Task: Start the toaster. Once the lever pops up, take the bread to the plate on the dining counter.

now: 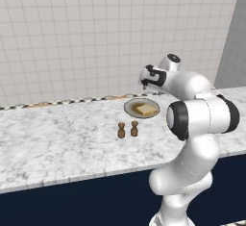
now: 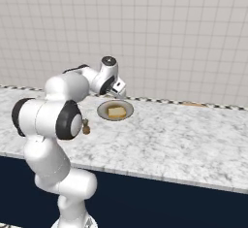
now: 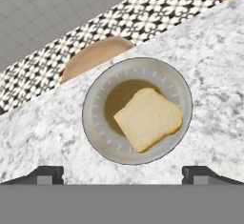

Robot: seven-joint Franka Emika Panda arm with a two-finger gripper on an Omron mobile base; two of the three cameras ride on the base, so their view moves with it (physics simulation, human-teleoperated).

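Observation:
The bread (image 3: 148, 118), a golden slice with a darker crust, lies flat inside the round grey-rimmed plate (image 3: 95, 123) on the marble dining counter (image 3: 214, 51). My gripper (image 3: 124, 173) hangs open above the plate's near side, fingertips spread wide with nothing between them. From the left base view the plate (image 1: 129, 106) with the bread (image 1: 145, 109) sits just left of my hand. In the right base view the gripper (image 2: 119, 92) hovers over the back of the plate (image 2: 102, 110) and the bread (image 2: 116, 112). The toaster and its lever are out of view.
Two small brown shakers (image 1: 128, 130) stand on the counter (image 1: 57, 143) just in front of the plate, toward my base. A pale tiled wall (image 1: 96, 37) rises behind. The counter's front edge drops to a dark navy base (image 2: 193, 198).

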